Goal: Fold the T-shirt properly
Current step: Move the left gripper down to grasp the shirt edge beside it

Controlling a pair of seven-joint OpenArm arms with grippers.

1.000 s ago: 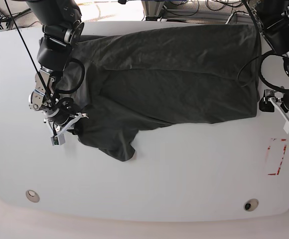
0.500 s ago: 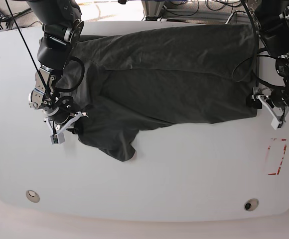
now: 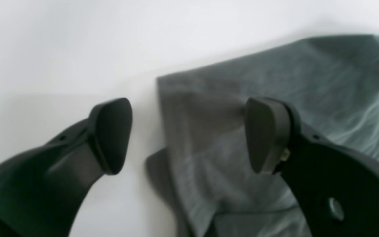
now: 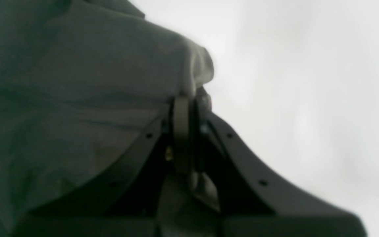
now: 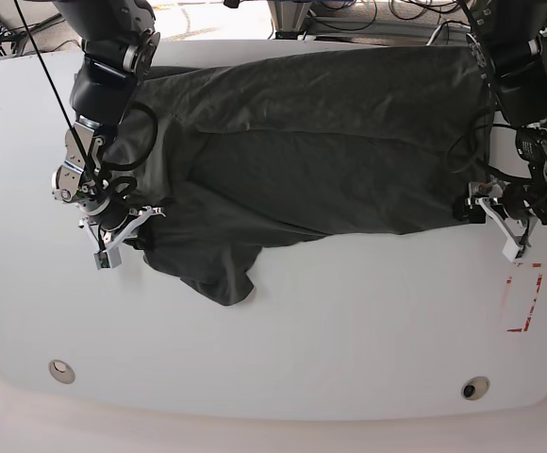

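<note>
Lying across the upper half of the white table [image 5: 283, 349], the T-shirt [image 5: 321, 142] is being clamped at frame left by the right gripper [image 4: 189, 108]; the left gripper [image 3: 189, 135], jaws apart, is straddling its corner at right; cables [image 5: 368, 14] are crowding the top edge.

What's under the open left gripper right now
Under the open left gripper, a hem corner of the T-shirt lies flat on the white table, one pad over bare table. A darker layer peeks out beneath; what lies further under the fabric is covered.
</note>
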